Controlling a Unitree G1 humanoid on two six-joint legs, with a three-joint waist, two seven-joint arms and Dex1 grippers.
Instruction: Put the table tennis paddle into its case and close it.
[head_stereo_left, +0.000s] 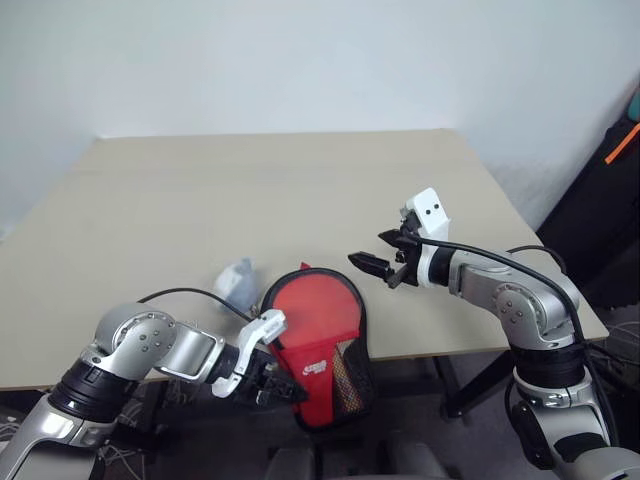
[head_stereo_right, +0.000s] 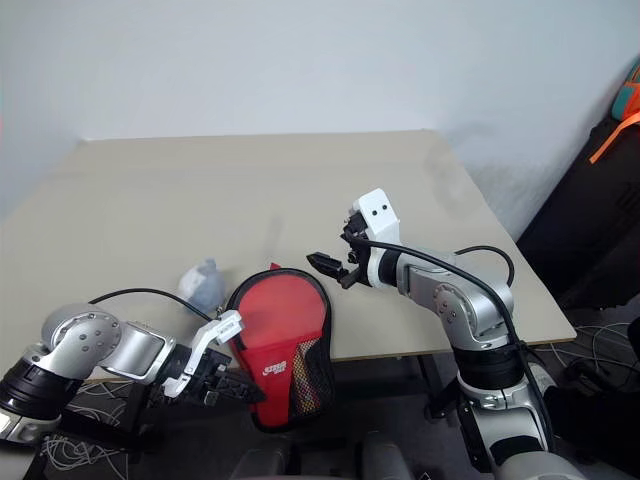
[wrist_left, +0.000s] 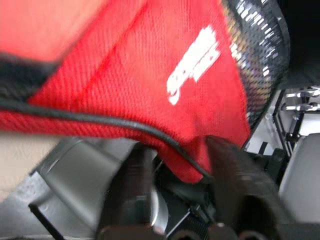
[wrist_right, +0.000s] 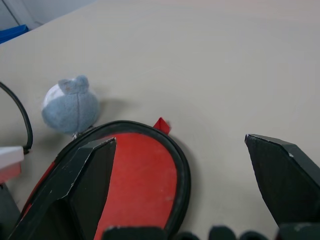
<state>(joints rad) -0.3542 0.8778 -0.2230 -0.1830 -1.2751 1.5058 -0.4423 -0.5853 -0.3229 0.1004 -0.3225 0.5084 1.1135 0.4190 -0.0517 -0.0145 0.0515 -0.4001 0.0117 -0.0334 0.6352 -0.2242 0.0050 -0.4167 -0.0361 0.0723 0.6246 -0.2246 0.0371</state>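
Half the case overhangs the table edge, narrow end down between the left gripper's parted fingers; the right gripper hovers wide above.

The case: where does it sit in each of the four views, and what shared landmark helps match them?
Left eye view: the case hangs over the table's near edge, centre-bottom.
Right eye view: same spot, left of centre.
Left wrist view: red fabric with a white label across the top.
Right wrist view: its rounded black-edged end at lower left.
Shared landmark: the fluffy grey-white ball beside the case's rounded end.
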